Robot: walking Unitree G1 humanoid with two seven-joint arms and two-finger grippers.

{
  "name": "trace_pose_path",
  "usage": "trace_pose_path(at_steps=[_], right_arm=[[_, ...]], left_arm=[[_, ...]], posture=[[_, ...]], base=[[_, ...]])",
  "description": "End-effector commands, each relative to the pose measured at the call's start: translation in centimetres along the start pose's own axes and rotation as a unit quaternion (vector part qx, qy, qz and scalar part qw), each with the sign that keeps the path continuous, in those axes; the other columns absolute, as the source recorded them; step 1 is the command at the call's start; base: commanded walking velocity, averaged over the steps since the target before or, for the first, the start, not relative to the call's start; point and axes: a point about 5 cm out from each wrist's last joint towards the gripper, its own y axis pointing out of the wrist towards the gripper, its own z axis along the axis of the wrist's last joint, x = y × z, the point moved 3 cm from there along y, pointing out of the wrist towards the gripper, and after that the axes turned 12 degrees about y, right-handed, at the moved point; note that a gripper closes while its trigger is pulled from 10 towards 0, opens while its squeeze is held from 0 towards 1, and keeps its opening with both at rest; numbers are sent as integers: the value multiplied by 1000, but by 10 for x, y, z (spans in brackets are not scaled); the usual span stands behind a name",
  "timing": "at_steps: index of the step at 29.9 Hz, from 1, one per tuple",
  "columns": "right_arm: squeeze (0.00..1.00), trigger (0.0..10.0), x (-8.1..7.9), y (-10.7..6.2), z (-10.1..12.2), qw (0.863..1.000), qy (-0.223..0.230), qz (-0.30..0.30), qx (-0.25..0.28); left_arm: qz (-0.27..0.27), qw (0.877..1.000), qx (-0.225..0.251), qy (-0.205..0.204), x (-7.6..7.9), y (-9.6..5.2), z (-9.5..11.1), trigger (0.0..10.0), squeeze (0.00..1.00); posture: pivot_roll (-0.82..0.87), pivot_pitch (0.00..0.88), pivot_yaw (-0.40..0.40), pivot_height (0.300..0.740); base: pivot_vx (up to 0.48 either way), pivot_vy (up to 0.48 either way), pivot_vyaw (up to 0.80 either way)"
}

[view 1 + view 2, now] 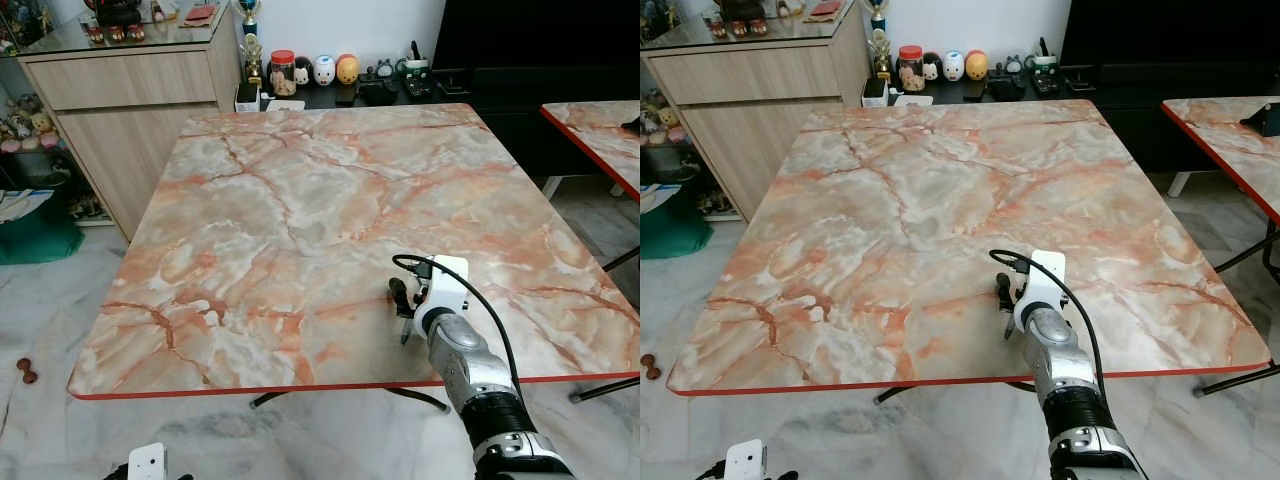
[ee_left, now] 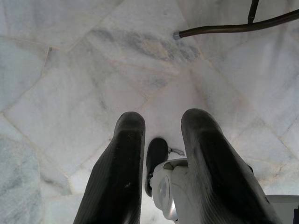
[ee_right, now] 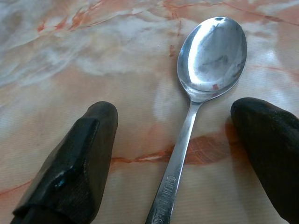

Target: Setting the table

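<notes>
The polished silver metal spoon [image 3: 196, 102] lay flat on the peach-and-grey marble-patterned table with the red edge [image 1: 300, 200], bowl up, close to the near edge and right of the middle. The right gripper [image 3: 180, 154] hung low over it with its two black fingers [image 3: 77, 158] spread wide, one on each side of the handle and neither touching it; whether the spoon was about to be picked up or had just been set down could not be told from this.

If a pick was the step in hand, it called for centring the handle between the pads, since the spoon sat nearer one finger than the other, and for closing across the narrow neck just behind the bowl, where the metal is least likely to twist. A thin, slick handle lying flush on a smooth top would probably skid, so the tips ought to reach the table before closing slowly.

The left gripper [image 2: 161, 154] hung idle over the pale marble floor [image 2: 70, 70] below the near edge, fingers slightly parted.
</notes>
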Motion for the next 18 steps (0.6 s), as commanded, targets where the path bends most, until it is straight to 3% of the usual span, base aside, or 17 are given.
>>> trace_pose_path(at_steps=[1,5,6,8,18], right_arm=[[0,10000,1,0,-4,1000,-2,-3,-8],[0,8863,1,1,-5,1000,-2,-3,-10],[0,431,1,1,-5,1000,-3,-3,-11],[0,0,1,1,-5,1000,-3,-2,-12],[0,0,1,1,-6,1000,-4,-1,-12]], left_arm=[[-2,1000,-12,4,1,-1,-5,10000,0],[-3,1000,-13,4,1,-1,-5,10000,0],[-3,1000,-13,4,1,-1,-5,10000,0],[-3,1000,-14,4,2,-1,-5,10000,0],[-7,1000,-14,3,2,-1,-5,10000,0]], posture=[[-110,0,24,740],[-109,0,23,740],[-108,0,22,740],[-108,0,22,740],[-109,0,20,740]], base=[[0,0,0],[0,0,0],[0,0,0],[0,0,0],[0,0,0]])
